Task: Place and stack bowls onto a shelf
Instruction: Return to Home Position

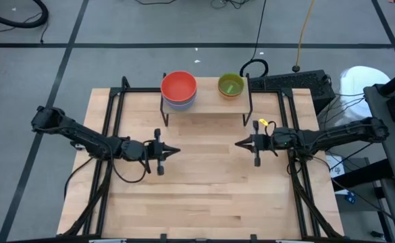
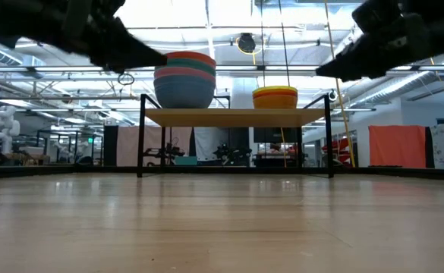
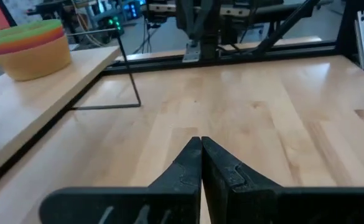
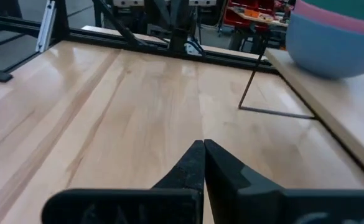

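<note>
Hard to count what lies stacked under the red bowl (image 1: 178, 85) at the left end of the shelf (image 1: 207, 102), or under the green bowl (image 1: 230, 84) at its right end; only rims showing from above. Facing each other above the surface (image 1: 204, 196) in front of the shelf: left gripper (image 1: 177, 151) and right gripper (image 1: 238, 143), both pinched fully together, holding nothing.

A light wooden tabletop (image 1: 204, 196) sits on grey floor (image 1: 116, 27) crossed by dark tape lines (image 1: 150, 46). Dark equipment (image 1: 298, 82) occupies its far right corner, with a yellow cable (image 1: 304, 30) beyond. An orange panel (image 2: 396, 145) stands far right.
</note>
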